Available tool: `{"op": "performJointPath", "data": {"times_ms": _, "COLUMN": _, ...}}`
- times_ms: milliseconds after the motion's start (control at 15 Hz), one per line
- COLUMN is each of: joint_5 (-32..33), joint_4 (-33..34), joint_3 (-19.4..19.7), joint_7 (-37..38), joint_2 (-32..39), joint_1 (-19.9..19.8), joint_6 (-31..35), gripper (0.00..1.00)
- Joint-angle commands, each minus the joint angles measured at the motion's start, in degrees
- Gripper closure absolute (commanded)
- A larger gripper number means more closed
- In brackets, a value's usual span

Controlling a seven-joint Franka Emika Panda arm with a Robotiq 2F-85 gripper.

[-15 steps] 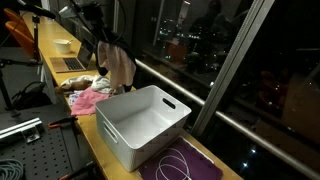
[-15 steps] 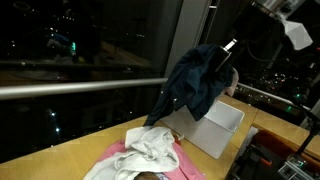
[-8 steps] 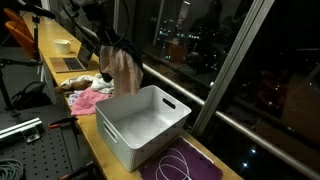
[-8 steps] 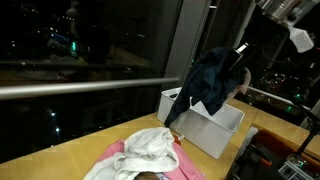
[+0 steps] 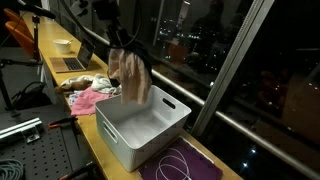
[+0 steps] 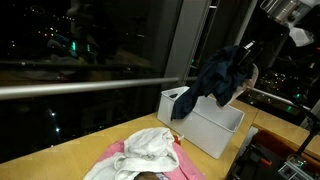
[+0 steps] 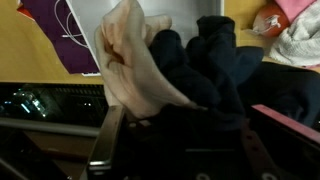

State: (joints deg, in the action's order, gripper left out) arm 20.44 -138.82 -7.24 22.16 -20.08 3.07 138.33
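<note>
- While your fingers (image 7: pixel 107 150) are mostly buried under fabric in the wrist view, they are clenched tight on a bundle of two pieces: a dark blue garment (image 6: pixel 225 78) and a beige cloth (image 5: pixel 130 75).
- You hold that bundle in the air, hanging free from the fingers, well clear of the counter (image 6: pixel 70 150).
- Both exterior views put the bundle over the white plastic bin (image 5: pixel 125 140), towards the side nearest the window.
- Its lowest folds hang at about rim level, and you cannot tell whether they touch the bin.
- From the wrist view the beige cloth sits on one side of the bundle and the dark blue garment on the other, with the bin's pale inside showing past them.
- You can see a pile of laundry lying on the counter beside the bin, apart from the bundle: a pink cloth (image 5: pixel 90 100) with a white garment (image 6: pixel 150 148) on top of it.
- On the bin's other side a purple mat (image 5: pixel 190 168) lies flat on the counter, with a loop of white cable (image 5: pixel 178 158) on it.
- Farther along the counter, beyond the laundry, stands an open laptop (image 5: pixel 72 62).
- Dark window glass (image 6: pixel 90 40) runs along the counter's far edge.
</note>
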Motion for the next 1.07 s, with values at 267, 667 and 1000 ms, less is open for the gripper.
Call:
{"op": "performJointPath", "data": {"times_ms": 267, "joint_5": -4.3, "joint_4": 8.4, "joint_3": 4.5, "joint_7": -11.8, "joint_2": 1.4, "joint_1": -4.3, "joint_6": -1.5, "gripper": 1.00}}
{"op": "performJointPath", "data": {"times_ms": 667, "joint_5": -6.6, "joint_4": 12.2, "joint_3": 3.7, "joint_7": -13.3, "joint_2": 7.3, "joint_1": -3.3, "joint_6": 0.4, "gripper": 1.00}}
{"op": "performJointPath", "data": {"times_ms": 1000, "joint_5": -9.6, "joint_4": 10.5, "joint_3": 1.6, "joint_7": -12.2, "joint_2": 15.7, "joint_1": -0.5, "joint_6": 3.3, "gripper": 1.00}}
